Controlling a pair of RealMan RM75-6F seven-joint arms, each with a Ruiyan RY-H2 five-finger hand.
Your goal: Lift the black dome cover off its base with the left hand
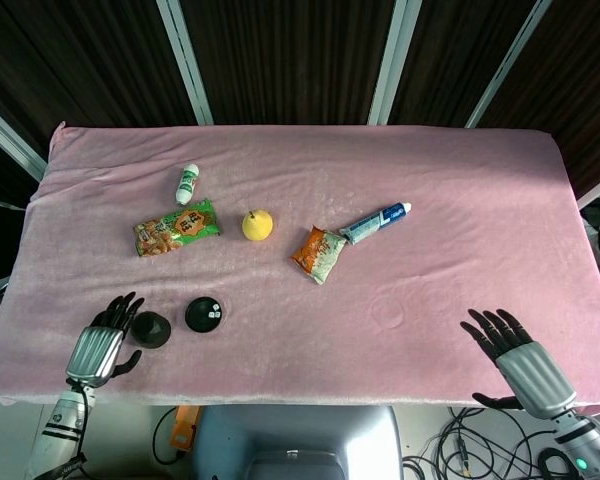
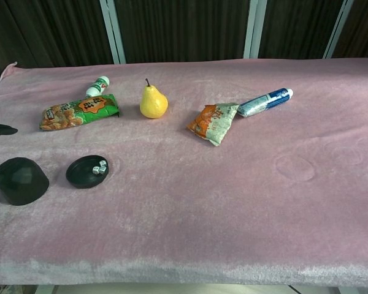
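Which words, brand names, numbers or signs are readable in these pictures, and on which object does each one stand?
No text can be read with certainty.
Green snack bag: printed lettering, too blurred to read.
Orange snack packet: print visible, unreadable.
Blue and white tube: markings too small to read.
Small white bottle: green label, unreadable.
Black base: small white dice on it, pips too small to count.
Black dome cover: no marking.
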